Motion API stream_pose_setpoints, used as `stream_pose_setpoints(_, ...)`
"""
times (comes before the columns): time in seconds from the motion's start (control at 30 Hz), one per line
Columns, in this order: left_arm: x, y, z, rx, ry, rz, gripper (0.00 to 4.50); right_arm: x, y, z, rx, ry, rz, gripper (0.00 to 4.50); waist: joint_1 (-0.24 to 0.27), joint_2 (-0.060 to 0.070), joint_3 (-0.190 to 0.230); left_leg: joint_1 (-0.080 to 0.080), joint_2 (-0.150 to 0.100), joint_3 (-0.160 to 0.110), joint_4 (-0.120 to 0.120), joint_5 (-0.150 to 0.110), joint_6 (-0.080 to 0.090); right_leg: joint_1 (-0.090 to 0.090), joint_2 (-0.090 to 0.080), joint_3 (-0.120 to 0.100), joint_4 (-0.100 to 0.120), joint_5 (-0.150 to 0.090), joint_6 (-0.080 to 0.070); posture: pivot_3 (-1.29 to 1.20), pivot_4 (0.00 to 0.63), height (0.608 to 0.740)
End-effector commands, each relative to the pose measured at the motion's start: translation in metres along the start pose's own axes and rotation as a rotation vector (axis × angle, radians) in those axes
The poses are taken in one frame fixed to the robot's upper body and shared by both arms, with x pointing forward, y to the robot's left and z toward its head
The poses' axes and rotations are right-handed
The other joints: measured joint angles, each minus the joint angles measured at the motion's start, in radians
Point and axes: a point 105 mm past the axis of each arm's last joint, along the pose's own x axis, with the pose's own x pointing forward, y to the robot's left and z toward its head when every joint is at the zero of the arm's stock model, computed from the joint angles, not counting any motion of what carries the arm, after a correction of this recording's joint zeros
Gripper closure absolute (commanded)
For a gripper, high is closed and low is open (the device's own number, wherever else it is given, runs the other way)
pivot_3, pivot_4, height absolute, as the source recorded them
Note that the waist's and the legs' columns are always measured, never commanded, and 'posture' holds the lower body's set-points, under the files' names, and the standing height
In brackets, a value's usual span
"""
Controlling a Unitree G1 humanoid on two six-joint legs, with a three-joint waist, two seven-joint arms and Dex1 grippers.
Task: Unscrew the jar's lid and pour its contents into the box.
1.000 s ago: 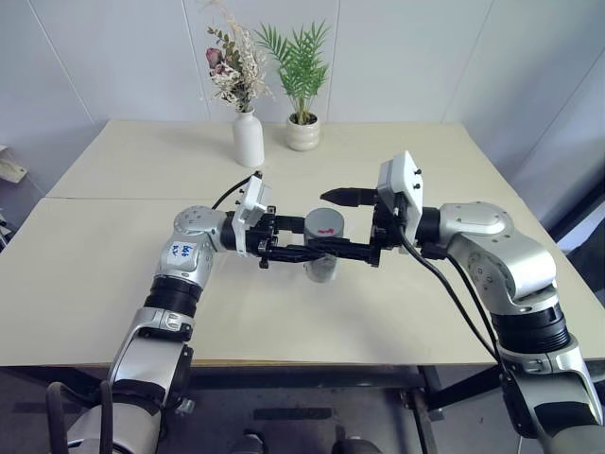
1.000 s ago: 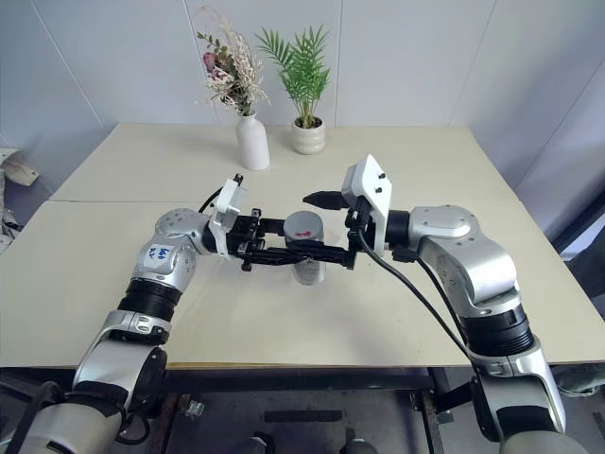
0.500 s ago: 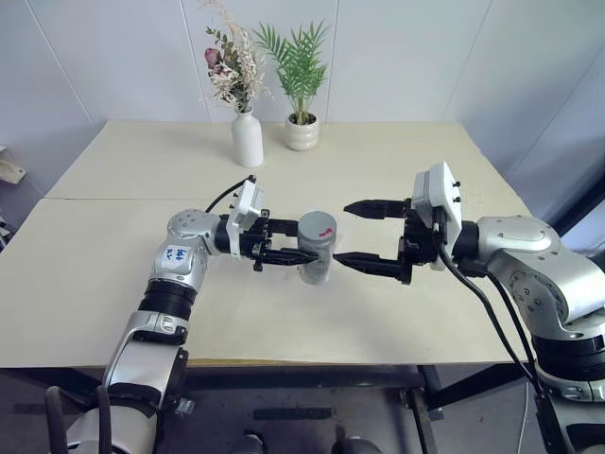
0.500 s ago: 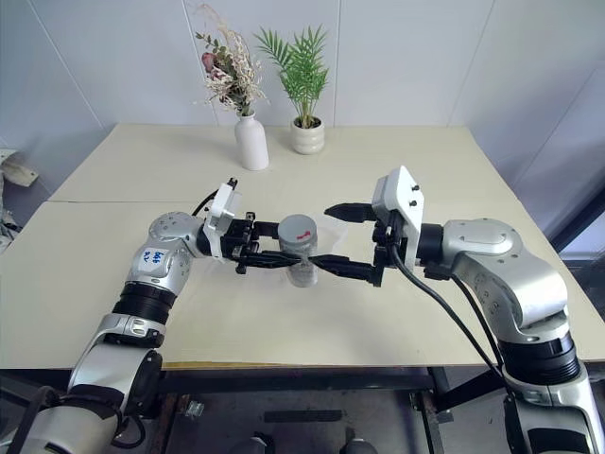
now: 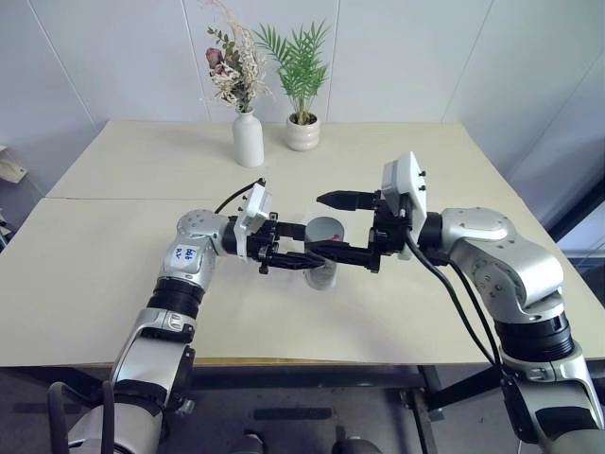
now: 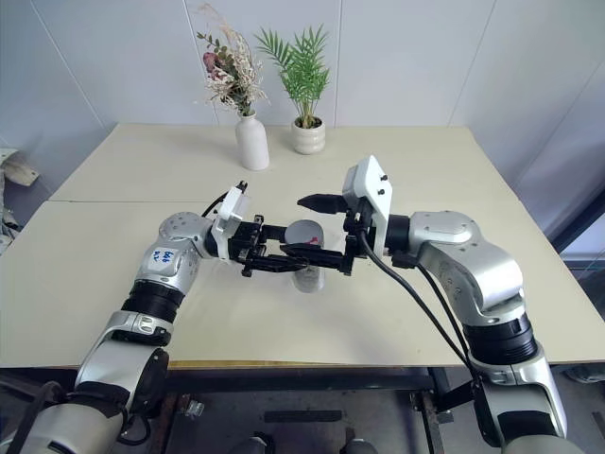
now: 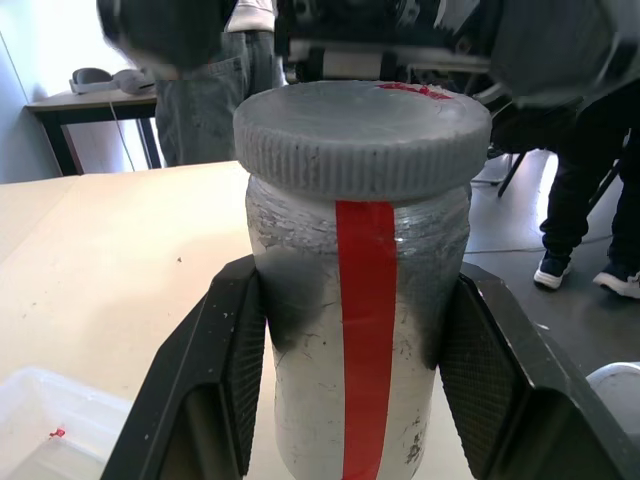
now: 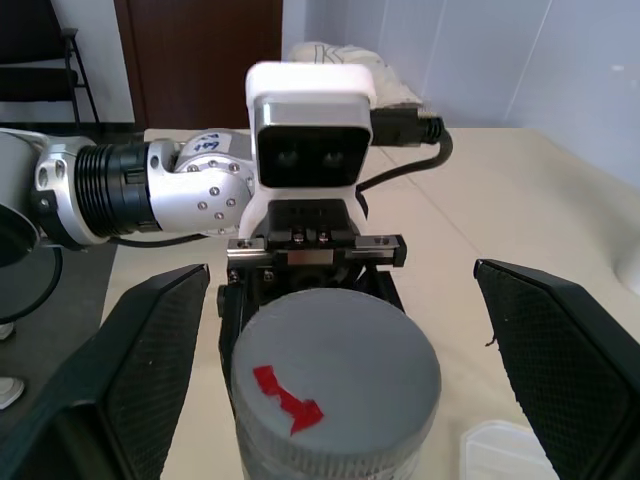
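My left gripper (image 5: 304, 244) is shut on the jar (image 7: 365, 370), a silvery-grey cylinder with a red stripe, and holds it upright above the table's middle. Its black fingers (image 7: 225, 370) press on both sides of the jar's body. The grey ribbed lid (image 8: 335, 370), marked with a red arrow, sits on top of the jar (image 5: 322, 268). My right gripper (image 5: 321, 225) comes in level from the right, open, with one finger on either side of the lid (image 5: 324, 229) and a gap on both sides. A corner of the clear box (image 8: 510, 445) lies on the table by the jar.
A white vase (image 5: 248, 139) with dried flowers and a white plant pot (image 5: 302, 132) stand at the back of the beige table (image 5: 113, 265). People's legs (image 7: 590, 200) show beyond the table in the left wrist view.
Half a second ago my right gripper had drawn back to the right, clear of the jar. It has come back left, open, around the lid. The left gripper kept the jar in place.
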Motion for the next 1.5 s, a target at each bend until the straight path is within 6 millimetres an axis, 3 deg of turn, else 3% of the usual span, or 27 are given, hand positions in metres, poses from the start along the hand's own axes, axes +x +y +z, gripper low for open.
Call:
stream_pose_setpoints(0.03,0.005,0.003,0.013,0.055,-0.009,-0.023,2.39,0.005,0.002,0.012,-0.058,-0.03,0.026,0.03,0.0,0.0,0.0,0.0,0.0,0.0,0.0,0.0,0.0,0.0,0.0,0.0,0.0,0.0,0.0,0.0,0.15,0.74)
stream_pose_setpoints(0.5,0.006,0.002,0.015,0.057,-0.016,-0.031,2.39,0.009,-0.007,0.008,-0.07,-0.018,0.001,0.03,-0.001,0.0,0.0,0.0,0.0,0.0,0.0,0.0,0.0,0.0,0.0,0.0,0.001,0.0,0.0,0.0,0.15,0.74)
stream_pose_setpoints(1.17,-0.006,0.005,0.011,0.043,-0.001,0.024,2.39,-0.039,-0.015,0.008,-0.089,0.068,-0.157,0.03,0.001,0.0,0.0,0.0,0.0,0.0,0.0,0.0,0.0,0.0,0.0,0.0,0.0,0.0,0.0,0.0,0.15,0.74)
stream_pose_setpoints(1.5,-0.007,0.005,0.009,0.035,0.001,0.033,2.39,-0.057,-0.005,0.011,-0.075,0.093,-0.187,0.03,-0.001,0.0,0.0,0.0,0.0,0.0,0.0,0.0,0.0,0.0,0.001,0.001,0.0,0.0,0.0,0.0,0.15,0.74)
